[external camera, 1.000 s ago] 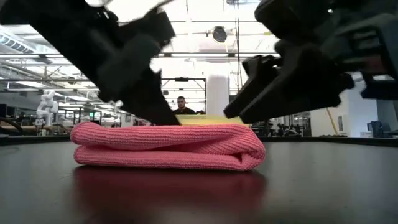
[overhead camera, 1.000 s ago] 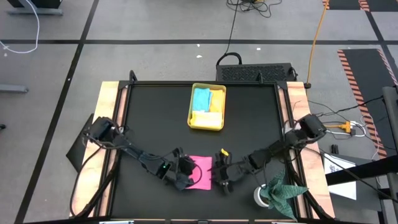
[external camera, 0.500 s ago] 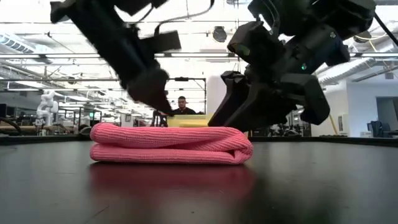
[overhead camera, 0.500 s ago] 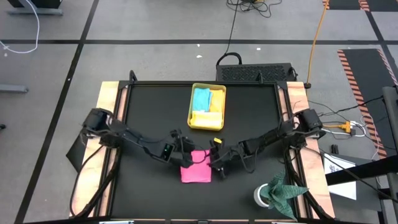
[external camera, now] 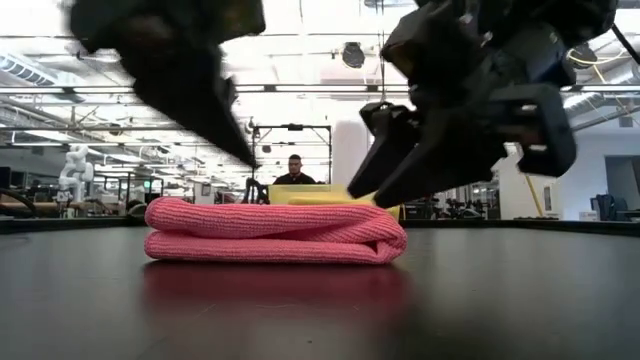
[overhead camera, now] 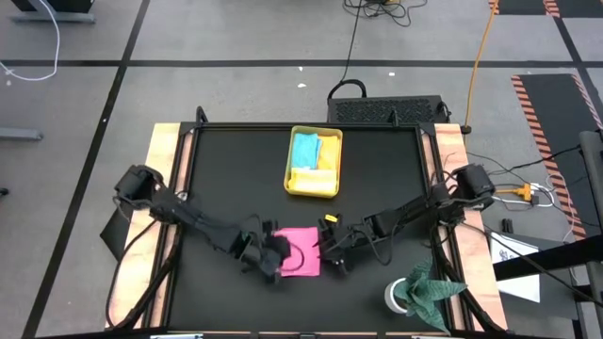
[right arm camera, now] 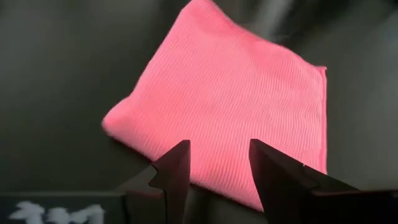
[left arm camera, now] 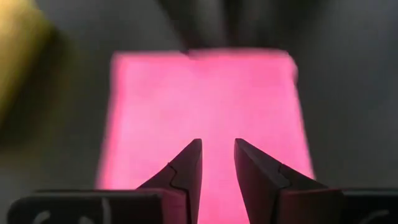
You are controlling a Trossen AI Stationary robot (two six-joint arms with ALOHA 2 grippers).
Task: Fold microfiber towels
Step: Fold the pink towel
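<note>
The pink towel (overhead camera: 301, 252) lies folded flat in several layers on the black table, near the front middle; it also shows in the low view (external camera: 275, 232). My left gripper (left arm camera: 217, 146) hovers over its left part, fingers a little apart and clear above it in the low view (external camera: 245, 155). My right gripper (right arm camera: 219, 149) is open just above the towel's right edge (external camera: 365, 190). A light blue towel (overhead camera: 303, 149) and a yellow one (overhead camera: 316, 179) lie in the yellow tray (overhead camera: 290, 184). The orange towel is out of view.
The yellow tray stands at the far middle of the table. A green plant in a white pot stands at the front right corner. Wooden rails (overhead camera: 170, 188) run along both side edges. A person shows far behind the table (external camera: 293, 170).
The pink towel has slid a little toward the far edge, still folded, then lain still. My left gripper went toward the far edge over the towel, then rose off it and came back toward the near left. My right gripper has gone slightly toward the far edge.
</note>
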